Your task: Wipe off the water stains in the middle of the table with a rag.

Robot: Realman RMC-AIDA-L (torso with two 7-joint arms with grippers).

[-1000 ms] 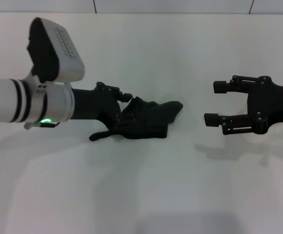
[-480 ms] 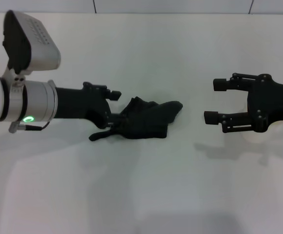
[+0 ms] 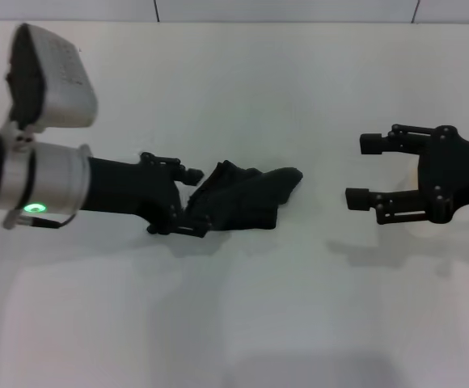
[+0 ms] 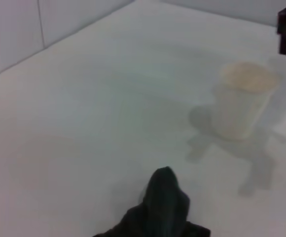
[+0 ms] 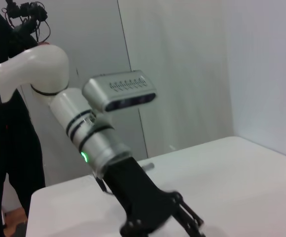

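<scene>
One rag point(image 3: 247, 202) lies crumpled at my left hand point(image 3: 188, 202), fingers spread around its near edge; I should let go and back away, while my right hand point(image 3: 365, 171) hovers parted

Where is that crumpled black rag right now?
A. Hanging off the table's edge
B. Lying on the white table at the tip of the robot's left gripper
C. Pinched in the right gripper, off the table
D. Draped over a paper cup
B: the crumpled black rag lies on the white table at the left gripper, while the right gripper hangs open and empty, well apart.
</scene>
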